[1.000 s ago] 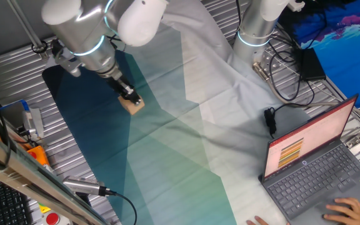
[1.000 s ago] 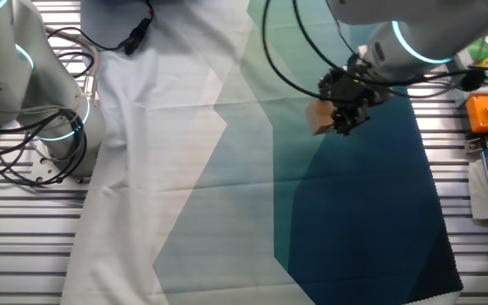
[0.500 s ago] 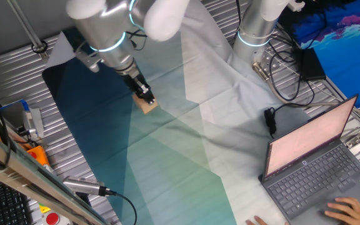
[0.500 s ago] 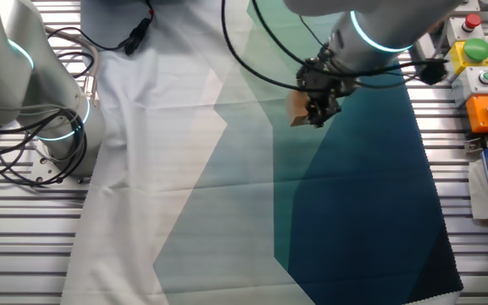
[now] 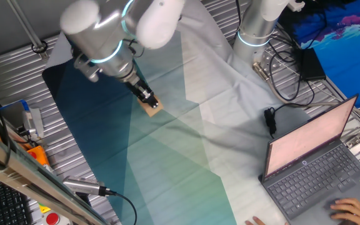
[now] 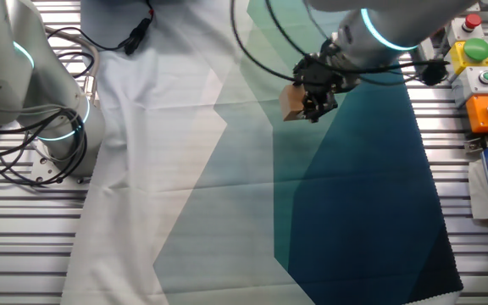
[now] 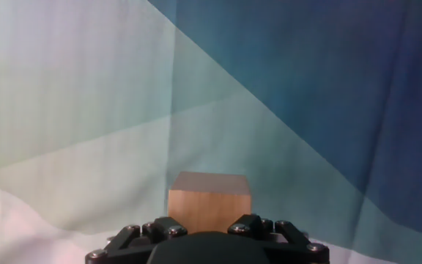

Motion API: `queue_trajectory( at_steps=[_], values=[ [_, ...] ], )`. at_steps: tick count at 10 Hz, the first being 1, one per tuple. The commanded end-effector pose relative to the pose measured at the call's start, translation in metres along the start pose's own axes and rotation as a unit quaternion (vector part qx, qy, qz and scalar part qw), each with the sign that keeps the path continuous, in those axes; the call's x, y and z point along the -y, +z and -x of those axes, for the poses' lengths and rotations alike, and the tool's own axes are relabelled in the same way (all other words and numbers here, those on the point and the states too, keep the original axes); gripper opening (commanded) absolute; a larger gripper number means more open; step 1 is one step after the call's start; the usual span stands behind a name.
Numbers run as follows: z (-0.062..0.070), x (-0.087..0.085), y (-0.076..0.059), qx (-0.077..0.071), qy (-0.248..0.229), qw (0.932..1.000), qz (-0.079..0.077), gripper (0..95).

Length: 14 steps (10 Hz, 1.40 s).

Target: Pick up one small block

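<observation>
The small block (image 5: pixel 153 107) is a plain light-tan wooden cube held between my gripper's fingers. My gripper (image 5: pixel 147 99) is shut on it and holds it above the blue-and-green cloth. In the other fixed view the block (image 6: pixel 292 102) sticks out to the left of the black gripper (image 6: pixel 310 100). In the hand view the block (image 7: pixel 209 203) sits right in front of the gripper (image 7: pixel 209 226), with a finger on each side of it.
The cloth (image 5: pixel 167 150) covers the table's middle. A second arm's base (image 5: pixel 258 31) stands at the back, with cables. An open laptop (image 5: pixel 311 162) with a person's hand (image 5: pixel 349 209) is at the right. A button box (image 6: pixel 481 76) is at the table edge.
My gripper has carried the block across the cloth, from the dark blue part towards the pale green part. The block stays in the fingers.
</observation>
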State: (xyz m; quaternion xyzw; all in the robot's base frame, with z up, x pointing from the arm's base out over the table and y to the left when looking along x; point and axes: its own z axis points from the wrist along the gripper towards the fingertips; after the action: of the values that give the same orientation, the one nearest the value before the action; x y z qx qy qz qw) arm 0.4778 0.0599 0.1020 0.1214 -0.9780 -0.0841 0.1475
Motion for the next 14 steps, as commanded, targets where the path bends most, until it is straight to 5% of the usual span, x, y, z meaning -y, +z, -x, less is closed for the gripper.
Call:
queue_trajectory(
  at_steps=[1,5,14],
  values=[
    [-0.0041,-0.0038,-0.0003,0.002,0.001,1.0,-0.003,0.0],
    [-0.003,-0.0083,0.0009,0.007,0.01,0.9999,-0.004,0.0],
    [-0.0012,-0.0093,0.0041,0.04,0.036,0.9982,-0.028,0.0]
  ],
)
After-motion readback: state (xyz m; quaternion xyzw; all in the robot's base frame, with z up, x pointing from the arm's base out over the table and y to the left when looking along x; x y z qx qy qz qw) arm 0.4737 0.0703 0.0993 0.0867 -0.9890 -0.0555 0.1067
